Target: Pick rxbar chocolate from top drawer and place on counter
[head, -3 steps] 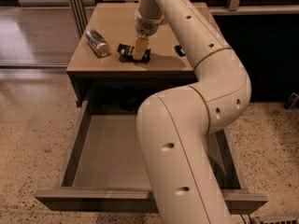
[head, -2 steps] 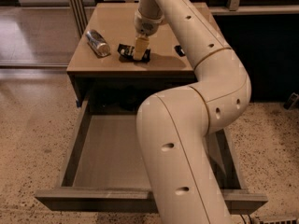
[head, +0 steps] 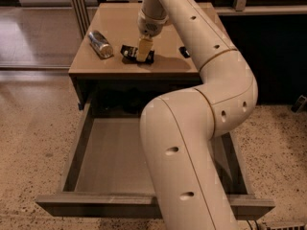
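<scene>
The rxbar chocolate (head: 129, 51), a black flat bar with whitish lettering, lies on the tan counter (head: 115, 23) near its front middle. My gripper (head: 142, 54) reaches down from the long white arm and sits right on the bar, its tan fingers (head: 143, 48) touching or just above the wrapper. The top drawer (head: 110, 171) is pulled wide open below the counter, and its grey floor shows nothing on it; the arm hides its right part.
A silver can (head: 100, 44) lies on its side on the counter's left. A small dark object (head: 184, 52) sits at the counter's right, near the arm. The speckled floor surrounds the cabinet, with a dark wall at the right.
</scene>
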Controlling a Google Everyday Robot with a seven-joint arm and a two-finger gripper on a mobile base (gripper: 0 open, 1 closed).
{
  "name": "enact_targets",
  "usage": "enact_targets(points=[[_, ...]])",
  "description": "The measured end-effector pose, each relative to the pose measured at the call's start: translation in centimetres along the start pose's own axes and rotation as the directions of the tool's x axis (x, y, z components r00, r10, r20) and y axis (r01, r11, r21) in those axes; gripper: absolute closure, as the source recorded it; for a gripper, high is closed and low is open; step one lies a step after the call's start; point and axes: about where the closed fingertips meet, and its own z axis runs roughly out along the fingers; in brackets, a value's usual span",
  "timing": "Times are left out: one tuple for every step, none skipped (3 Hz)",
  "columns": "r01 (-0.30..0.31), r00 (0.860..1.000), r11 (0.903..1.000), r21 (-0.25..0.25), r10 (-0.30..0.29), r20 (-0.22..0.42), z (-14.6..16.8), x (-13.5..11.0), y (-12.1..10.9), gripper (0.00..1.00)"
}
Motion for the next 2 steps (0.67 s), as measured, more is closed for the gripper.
enact_targets(points=[[0.000, 1.000, 1.0000, 0.000, 0.000, 0.000, 0.00, 0.00, 0.00, 0.35], [0.000, 1.000, 1.0000, 0.000, 0.000, 0.000, 0.00, 0.00, 0.00, 0.12]])
